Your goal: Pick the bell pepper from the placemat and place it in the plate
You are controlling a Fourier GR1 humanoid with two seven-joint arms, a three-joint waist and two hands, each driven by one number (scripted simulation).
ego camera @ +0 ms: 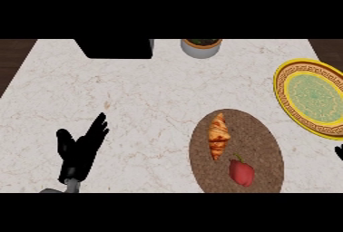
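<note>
Two items, bell pepper [242, 172] and croissant [218, 136], lie on placemat [264, 140]; left hand [79, 147] open, right hand [340, 152] state indeterminable.

- Kitchen setting indicated: pale marble-veined counter [147, 90].
- Food laid out right of the left hand [79, 149]: croissant [218, 135] on woven placemat [264, 145].
- Ornate yellow plate [295, 68] noted farther right.

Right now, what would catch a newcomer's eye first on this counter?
Probably the yellow-rimmed plate at the right edge, bright against the pale counter. Next, the brown oval placemat at lower right, with a red bell pepper near its lower end and a croissant just above it. The open left hand rests at lower left.
</note>
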